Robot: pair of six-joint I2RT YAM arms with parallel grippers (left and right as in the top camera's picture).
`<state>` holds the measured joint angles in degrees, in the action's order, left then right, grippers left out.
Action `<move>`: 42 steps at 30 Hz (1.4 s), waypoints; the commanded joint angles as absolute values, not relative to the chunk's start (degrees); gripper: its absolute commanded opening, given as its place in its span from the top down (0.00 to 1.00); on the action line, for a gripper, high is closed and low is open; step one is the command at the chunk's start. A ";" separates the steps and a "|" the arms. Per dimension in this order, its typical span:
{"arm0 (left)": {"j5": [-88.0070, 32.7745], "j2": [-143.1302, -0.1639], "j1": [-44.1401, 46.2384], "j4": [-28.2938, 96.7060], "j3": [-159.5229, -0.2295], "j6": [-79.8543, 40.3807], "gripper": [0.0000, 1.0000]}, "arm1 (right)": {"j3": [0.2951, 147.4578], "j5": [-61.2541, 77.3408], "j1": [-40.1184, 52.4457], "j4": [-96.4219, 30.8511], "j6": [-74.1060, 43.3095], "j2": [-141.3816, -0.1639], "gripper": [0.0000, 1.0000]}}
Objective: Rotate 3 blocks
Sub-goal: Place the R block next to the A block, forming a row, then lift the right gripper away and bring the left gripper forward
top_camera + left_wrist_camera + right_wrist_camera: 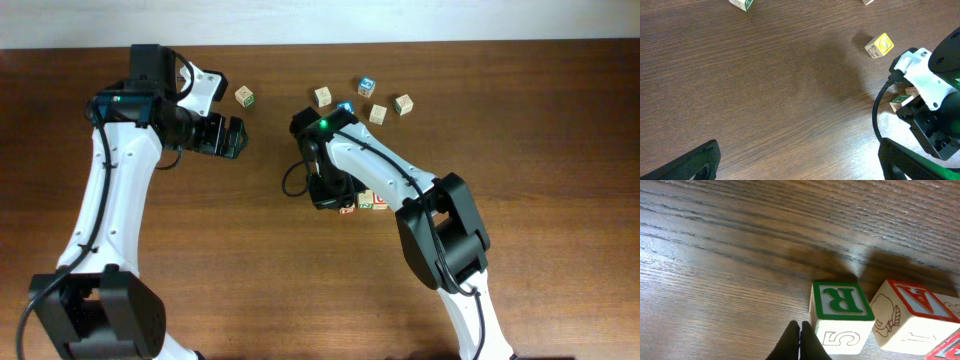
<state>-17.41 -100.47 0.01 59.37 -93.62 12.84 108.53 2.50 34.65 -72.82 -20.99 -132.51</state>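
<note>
The right arm [380,165] hides most of the block row [372,203] in the overhead view, and the right wrist view cuts off the red-faced block [947,351] at its near right corner, its letter unreadable.

A short row of blocks [365,202] is shown at table [560,150] centre, partly covered by the right gripper [332,198]; several loose cubes [378,114] are scattered behind, the left gripper [238,137] well apart

Spare cubes on a brown wooden table [560,150].
A blue-faced cube [367,86] lay at the far side, right of centre; a yellow-faced cube [879,46] stood alone on bare wood.
</note>
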 commanded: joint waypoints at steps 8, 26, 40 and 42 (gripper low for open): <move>-18.22 -100.40 -0.16 59.44 -94.80 12.95 0.01 | 108.27 0.12 34.44 -73.10 -19.88 -132.81 0.95; -18.24 -100.40 -0.16 59.44 -94.80 12.95 0.01 | 108.27 -5.93 34.37 -73.25 -16.27 -132.81 0.88; -18.22 -100.40 -0.16 59.44 -94.80 12.95 0.01 | 119.72 -3.03 31.46 -76.58 -18.59 -130.91 0.84; -18.22 -100.40 -0.16 59.44 -94.80 12.95 0.01 | 119.46 -1.69 28.64 -77.14 -19.14 -130.93 0.82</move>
<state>-17.41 -100.49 0.01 59.37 -93.62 12.84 118.56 -3.03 32.82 -76.36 -17.17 -132.31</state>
